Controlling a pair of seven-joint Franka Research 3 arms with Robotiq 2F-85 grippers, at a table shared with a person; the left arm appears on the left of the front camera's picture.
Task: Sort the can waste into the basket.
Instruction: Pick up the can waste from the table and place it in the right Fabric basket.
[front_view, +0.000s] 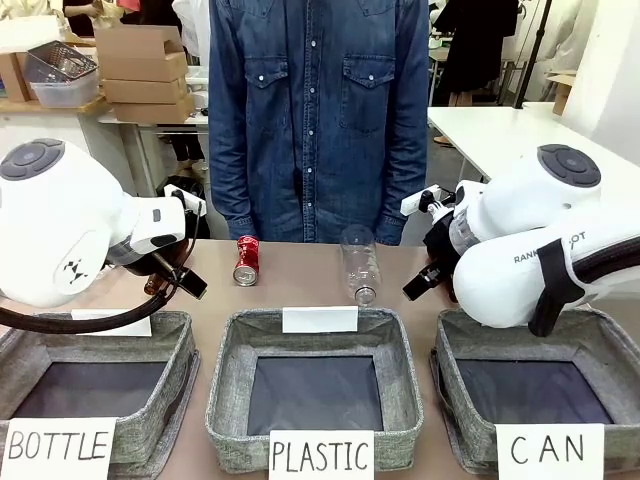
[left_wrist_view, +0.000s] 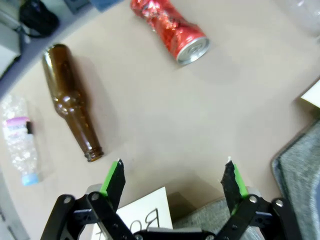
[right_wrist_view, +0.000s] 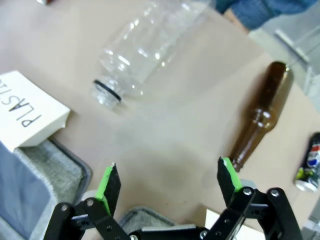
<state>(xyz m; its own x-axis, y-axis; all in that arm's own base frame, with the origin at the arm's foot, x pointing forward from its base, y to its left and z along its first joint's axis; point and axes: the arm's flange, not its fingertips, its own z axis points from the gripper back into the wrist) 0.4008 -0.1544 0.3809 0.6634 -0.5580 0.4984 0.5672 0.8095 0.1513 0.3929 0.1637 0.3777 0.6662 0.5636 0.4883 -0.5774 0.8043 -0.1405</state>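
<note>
A red can (front_view: 246, 260) with a silver top lies on the brown table, also seen as the red can (left_wrist_view: 170, 30) in the left wrist view, well ahead of my open left gripper (left_wrist_view: 173, 175). A black can (right_wrist_view: 309, 164) with colourful print lies at the right edge of the right wrist view, right of my open right gripper (right_wrist_view: 166, 179). The grey basket (front_view: 520, 345) signed "CAN" stands at the front right, under my right arm. Nothing sits between either pair of fingers.
Baskets signed "PLASTIC" (front_view: 240, 345) and "BOTTLE" (front_view: 175, 340) stand in the front row. A clear plastic bottle (front_view: 360, 265) lies mid-table. Brown glass bottles (left_wrist_view: 72, 102) (right_wrist_view: 260, 117) lie near each gripper, a small crushed plastic bottle (left_wrist_view: 20, 140) further left. A person in denim stands opposite.
</note>
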